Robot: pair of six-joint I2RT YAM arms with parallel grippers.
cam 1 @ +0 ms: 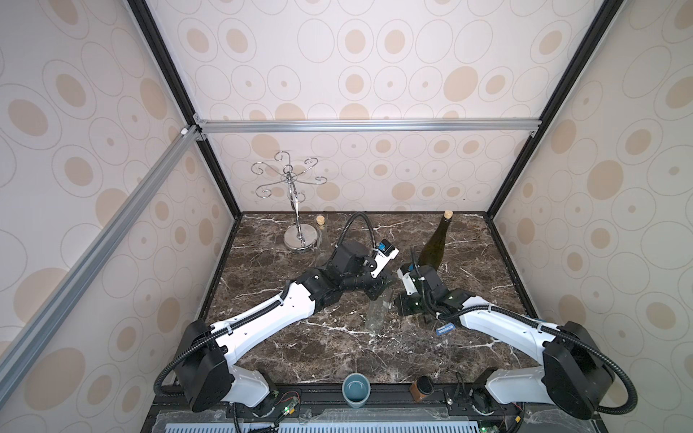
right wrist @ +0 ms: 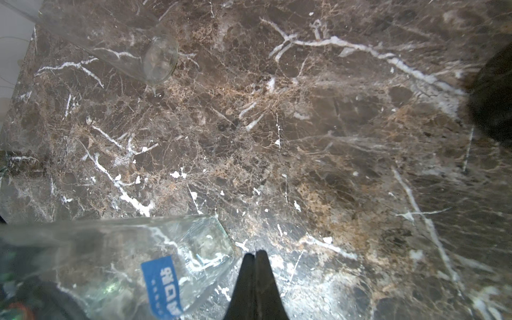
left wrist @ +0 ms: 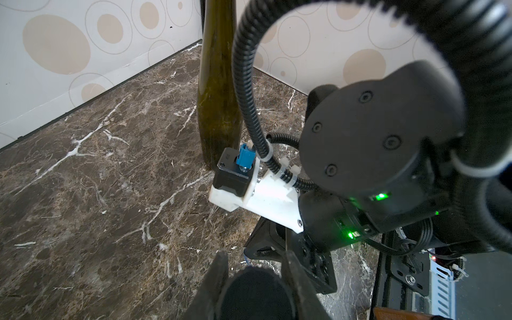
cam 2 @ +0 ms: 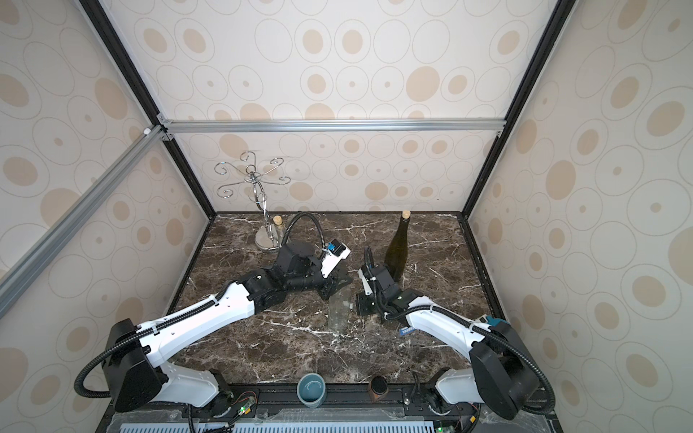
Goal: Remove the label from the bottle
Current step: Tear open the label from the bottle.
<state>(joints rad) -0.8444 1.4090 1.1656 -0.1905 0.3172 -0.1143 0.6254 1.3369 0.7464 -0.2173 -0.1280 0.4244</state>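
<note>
Lying flat, clear bottle (cam 1: 376,315) gripped by left end effector (cam 1: 379,290); right end effector (right wrist: 255,256) closed, empty, near blue label (right wrist: 162,288).

Left arm (cam 1: 270,318) reaches from 7 o'clock to centre, wrist rolled sideways, left gripper (cam 1: 379,292) jaws clamped nearly together. Right arm (cam 1: 498,326) comes in from 5 o'clock, right gripper (right wrist: 255,253) pointing down, fingertips pressed together, at 5 o'clock of the left one.
</note>
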